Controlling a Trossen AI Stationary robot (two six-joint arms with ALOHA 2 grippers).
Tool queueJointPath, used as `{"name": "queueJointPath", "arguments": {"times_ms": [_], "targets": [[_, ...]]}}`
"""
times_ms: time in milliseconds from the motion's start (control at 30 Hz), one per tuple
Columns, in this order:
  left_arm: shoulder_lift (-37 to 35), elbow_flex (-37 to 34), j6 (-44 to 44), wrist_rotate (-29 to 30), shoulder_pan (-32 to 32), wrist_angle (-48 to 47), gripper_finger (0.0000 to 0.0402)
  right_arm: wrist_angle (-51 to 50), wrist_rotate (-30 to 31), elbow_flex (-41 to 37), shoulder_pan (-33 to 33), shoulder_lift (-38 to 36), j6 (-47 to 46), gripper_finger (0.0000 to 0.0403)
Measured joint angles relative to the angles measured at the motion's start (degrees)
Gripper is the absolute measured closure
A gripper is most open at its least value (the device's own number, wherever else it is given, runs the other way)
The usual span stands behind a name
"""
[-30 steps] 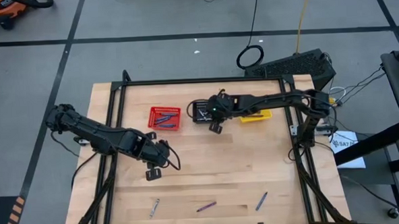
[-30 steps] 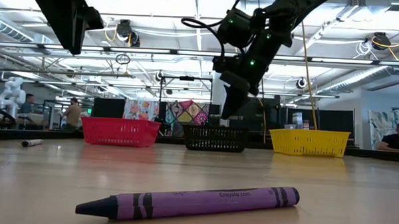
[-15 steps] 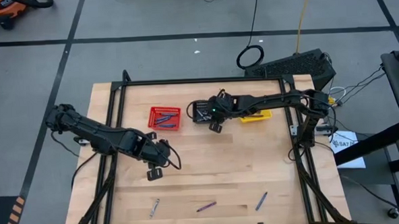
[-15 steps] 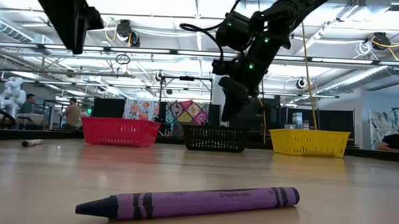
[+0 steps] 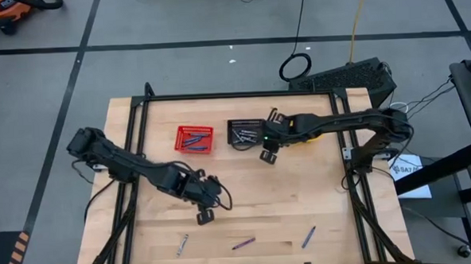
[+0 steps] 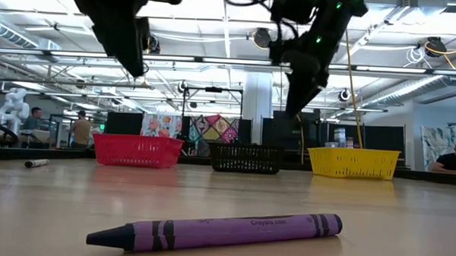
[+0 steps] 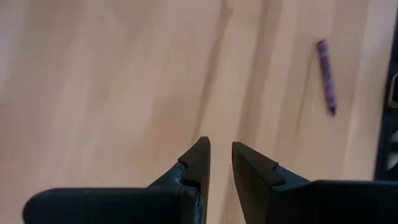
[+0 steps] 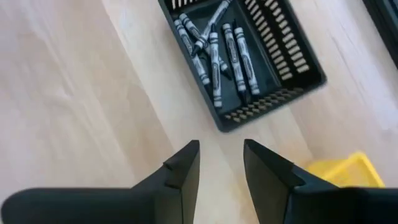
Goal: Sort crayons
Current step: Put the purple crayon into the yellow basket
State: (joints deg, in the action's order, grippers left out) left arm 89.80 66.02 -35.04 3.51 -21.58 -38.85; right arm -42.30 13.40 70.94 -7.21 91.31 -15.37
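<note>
Mostly sorted: grey crayons [image 8: 214, 50] in black basket [image 5: 239, 133], blue ones in red basket [image 5: 194, 138]; three loose near table's 6 o'clock edge, purple crayon [image 5: 243, 244] included. Left gripper [image 5: 205, 218] and right gripper [image 5: 269, 156] empty, fingers apart

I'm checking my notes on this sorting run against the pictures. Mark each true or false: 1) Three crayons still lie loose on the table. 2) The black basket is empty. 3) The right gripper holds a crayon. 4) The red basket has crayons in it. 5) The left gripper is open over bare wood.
1) False: a grey crayon, a purple crayon and a blue crayon lie along the table's near edge, and another grey one lies farther back.
2) False: the black basket holds several grey crayons.
3) False: the right gripper is open and empty, beside the black basket.
4) True: the red basket holds a few crayons.
5) True: the left gripper is open, with nothing between its fingers.
</note>
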Motion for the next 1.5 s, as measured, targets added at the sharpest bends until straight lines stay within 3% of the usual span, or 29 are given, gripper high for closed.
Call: {"name": "queueJointPath", "arguments": {"times_ms": [367,633,867,1100,1500], "targets": [[8.43,-0.02,-2.17,-1.6,-3.4,16.64,0.0331,-2.69,0.03,0.0,1.36,-6.58,-7.73,0.0291],[9.5,-0.02,-2.61,0.13,-5.2,19.88,0.0331,-3.5,0.03,0.0,1.34,-6.39,-8.25,0.0291],[10.91,0.07,-10.45,3.19,-5.63,25.6,0.0331,-3.5,0.03,0.0,1.34,-6.41,-9.9,0.0291],[13.81,0.05,-11.72,3.13,-7.52,32.13,0.0331,-3.67,0.03,0.0,1.34,-6.39,-11.66,0.0291],[23.5,7.14,-10.7,3.1,-10.2,32.34,0.0331,-3.65,0.03,0.0,1.73,-6.39,-13.8,0.0291]]}}
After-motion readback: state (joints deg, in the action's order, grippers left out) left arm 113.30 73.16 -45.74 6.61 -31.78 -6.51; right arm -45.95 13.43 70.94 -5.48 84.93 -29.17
